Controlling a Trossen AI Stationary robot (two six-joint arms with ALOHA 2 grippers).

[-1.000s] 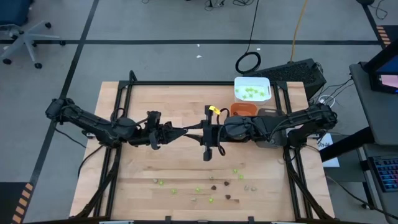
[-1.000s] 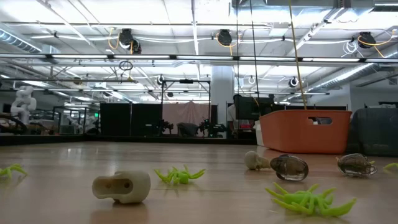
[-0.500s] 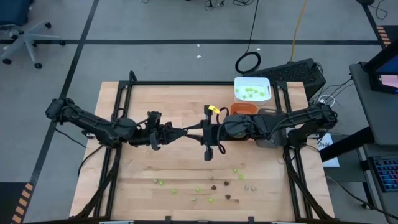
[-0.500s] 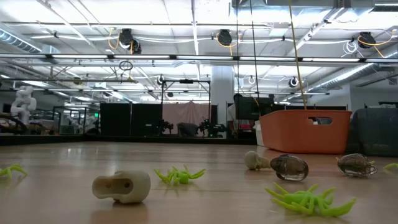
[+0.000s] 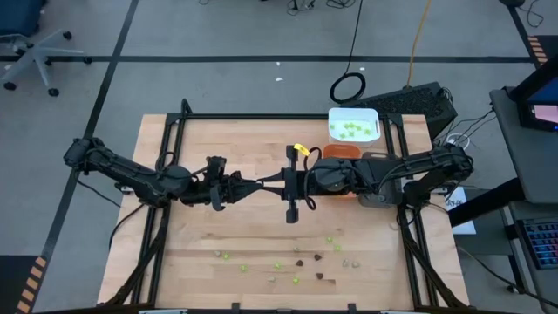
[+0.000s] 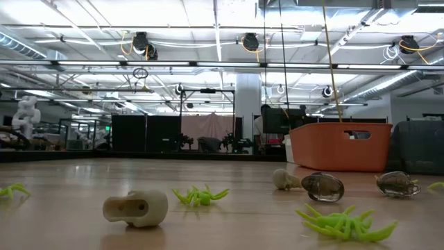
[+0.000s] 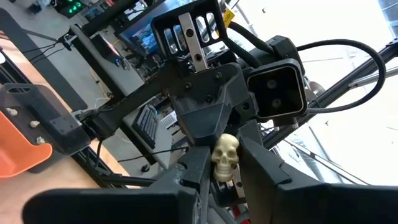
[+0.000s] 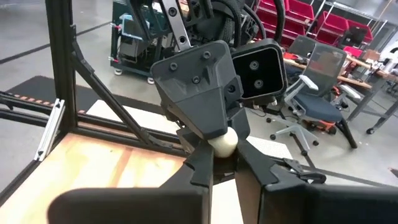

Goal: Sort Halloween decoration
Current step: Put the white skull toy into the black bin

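Clamping together on a tiny pale skull, the right jaws met the left jaws tip to tip above the middle of the counter. The left jaws also flanked the skull, but I could not tell whether they gripped it or stood just apart.

This looked like a handover. Doing it well would mean keeping both arms motionless until one pair plainly bore the skull. The other pair should then part fully and back straight out, so that nothing so small was flicked away.

The other pieces, green, brown and pale, lay scattered near the front edge. A white tray holding green ones sat at the far right corner, with an orange tray just in front of it.
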